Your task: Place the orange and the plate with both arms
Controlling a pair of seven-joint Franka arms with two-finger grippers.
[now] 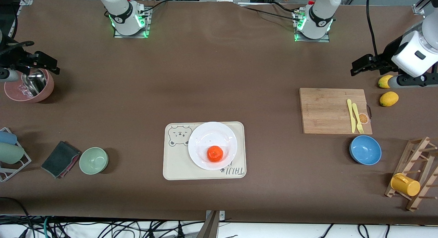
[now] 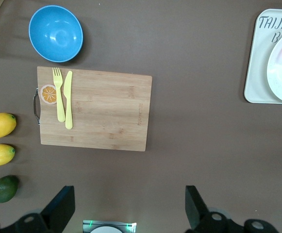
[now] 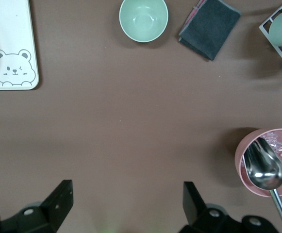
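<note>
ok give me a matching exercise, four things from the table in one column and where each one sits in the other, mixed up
Things:
1. orange
2. plate
3. yellow fork
4. metal scoop

Places:
A. in the pink bowl
B. on the bear-print tray
C. on the plate
D. on the wooden cutting board

Pairs: 1-C, 2-B, 3-D, 4-A

Even, bright overhead light fills all three views, with no harsh glare on the matte brown table [image 1: 219,77]. Soft shadows pool beside the green bowl [image 1: 93,160] and blue bowl [image 1: 365,149]. The metal scoop [image 3: 264,167] gleams. Green lamps glow at both arm bases. Focus is sharp throughout.
</note>
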